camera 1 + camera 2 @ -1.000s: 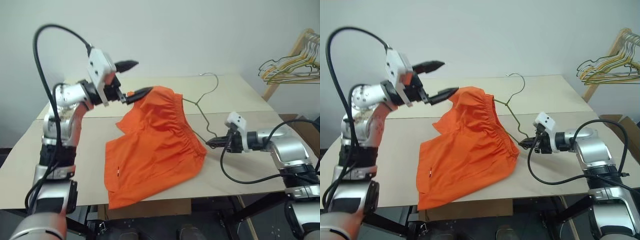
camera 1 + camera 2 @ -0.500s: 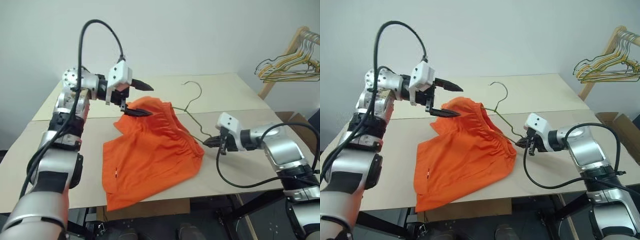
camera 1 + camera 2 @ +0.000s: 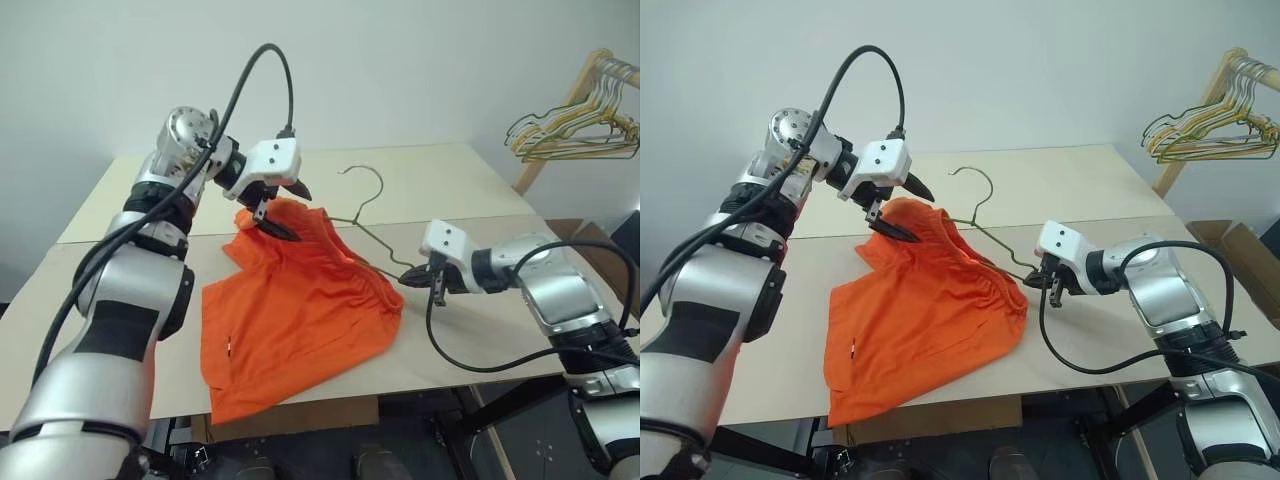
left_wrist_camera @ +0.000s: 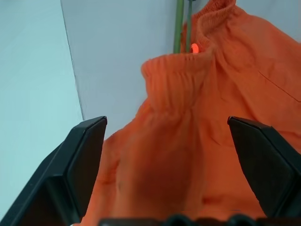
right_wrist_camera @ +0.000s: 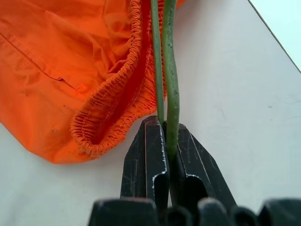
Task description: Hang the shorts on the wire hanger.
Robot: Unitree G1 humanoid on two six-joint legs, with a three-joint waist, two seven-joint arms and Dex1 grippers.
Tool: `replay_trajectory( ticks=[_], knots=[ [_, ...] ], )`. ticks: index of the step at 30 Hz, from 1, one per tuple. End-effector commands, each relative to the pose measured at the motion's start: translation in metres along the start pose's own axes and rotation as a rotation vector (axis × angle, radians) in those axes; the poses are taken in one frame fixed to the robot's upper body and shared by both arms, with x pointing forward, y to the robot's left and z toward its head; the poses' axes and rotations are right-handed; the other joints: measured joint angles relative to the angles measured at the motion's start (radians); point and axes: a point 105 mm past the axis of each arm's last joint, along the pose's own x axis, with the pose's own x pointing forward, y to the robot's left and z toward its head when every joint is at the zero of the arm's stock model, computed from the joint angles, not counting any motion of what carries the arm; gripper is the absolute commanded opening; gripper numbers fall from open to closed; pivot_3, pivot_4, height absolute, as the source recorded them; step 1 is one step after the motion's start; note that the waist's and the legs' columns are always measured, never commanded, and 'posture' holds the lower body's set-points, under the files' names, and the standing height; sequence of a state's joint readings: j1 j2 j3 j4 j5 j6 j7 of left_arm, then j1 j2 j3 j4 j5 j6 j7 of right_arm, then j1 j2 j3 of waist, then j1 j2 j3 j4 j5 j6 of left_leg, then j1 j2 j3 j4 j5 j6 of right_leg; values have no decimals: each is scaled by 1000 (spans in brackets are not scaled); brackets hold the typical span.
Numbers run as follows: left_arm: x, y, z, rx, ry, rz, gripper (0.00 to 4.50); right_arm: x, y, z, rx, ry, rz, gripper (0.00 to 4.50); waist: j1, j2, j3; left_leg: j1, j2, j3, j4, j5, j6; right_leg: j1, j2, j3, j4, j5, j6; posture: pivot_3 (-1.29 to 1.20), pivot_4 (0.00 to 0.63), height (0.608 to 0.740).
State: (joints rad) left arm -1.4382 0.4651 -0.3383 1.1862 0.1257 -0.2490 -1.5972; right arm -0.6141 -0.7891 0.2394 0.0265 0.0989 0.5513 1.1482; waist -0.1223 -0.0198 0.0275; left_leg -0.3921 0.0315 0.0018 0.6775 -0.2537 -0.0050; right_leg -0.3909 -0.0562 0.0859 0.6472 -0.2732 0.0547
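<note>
Gripping the wire hanger (image 5: 170, 89), the clenched right claw (image 3: 413, 280) steadies it; the released left claw (image 3: 284, 208) straddles the orange shorts' (image 3: 300, 310) waistband, which could bunch or slip if pinched shallowly.

Pale table (image 3: 470, 190) carries the orange shorts (image 3: 300, 320); wire hanger (image 3: 365, 205) too.

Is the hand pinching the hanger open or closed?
Closed. The right gripper has its two black fingers squeezed tight on the wire hanger, right beside the waistband of the orange shorts.
</note>
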Motion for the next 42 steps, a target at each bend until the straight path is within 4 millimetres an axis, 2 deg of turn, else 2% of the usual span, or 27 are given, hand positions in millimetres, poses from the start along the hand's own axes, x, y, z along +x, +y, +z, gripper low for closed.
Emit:
replay_trajectory(
  ticks=[1,9,11,12,22,27,31,35,39,42],
  knots=[
    [-5,3,1,1,55,-9,3520,-5,-2,18,-99,-26,-28,0,-1,0,0,0,0,0,0,0,0,0,0,0,0,0,0,-121,0,740],
    [1,0,-5,-21,80,-25,776,-3,1,18,-122,-25,-36,0,-2,0,1,-1,0,0,0,0,0,-1,0,0,0,0,0,-125,0,740],
    [3,-1,-11,-11,110,-22,133,-4,3,24,-121,-52,-32,0,-2,0,1,-1,0,0,0,0,0,-1,0,0,0,0,0,-126,0,740],
    [5,-1,-13,-6,124,-17,22,-4,3,26,-120,-59,-31,0,-2,0,1,-1,0,0,0,0,0,-1,0,0,0,0,0,-126,0,740],
    [3,1,-20,8,130,31,22,-4,2,36,-192,-120,-87,0,-2,0,1,-1,0,0,1,0,0,-1,0,0,1,0,0,-127,0,740],
    [-7,-3,-22,14,112,26,22,-5,-3,42,-197,-191,-138,0,-5,0,1,-1,0,0,1,0,0,-1,0,0,1,0,0,-134,0,740],
    [-23,-6,-26,11,107,38,0,-11,-5,35,-193,-186,-183,1135,-7,0,1,0,0,-1,0,0,0,-1,0,0,1,0,0,-140,0,740],
    [-36,-8,-32,2,110,59,0,-31,-15,31,-122,-227,-235,2532,-7,0,1,-1,0,-1,1,0,0,-1,-1,0,1,0,0,-139,0,740],
    [-44,-9,-35,-11,98,86,0,-50,-18,16,-46,-230,-254,3906,0,0,1,-1,-1,-1,1,0,0,0,-2,-1,1,0,0,-137,0,740],
    [-51,-9,-37,-17,101,107,0,-56,-5,-3,72,-234,-192,3906,1,0,1,-1,-1,-1,2,0,0,1,-2,-2,1,0,0,-136,0,740]
  ],
)
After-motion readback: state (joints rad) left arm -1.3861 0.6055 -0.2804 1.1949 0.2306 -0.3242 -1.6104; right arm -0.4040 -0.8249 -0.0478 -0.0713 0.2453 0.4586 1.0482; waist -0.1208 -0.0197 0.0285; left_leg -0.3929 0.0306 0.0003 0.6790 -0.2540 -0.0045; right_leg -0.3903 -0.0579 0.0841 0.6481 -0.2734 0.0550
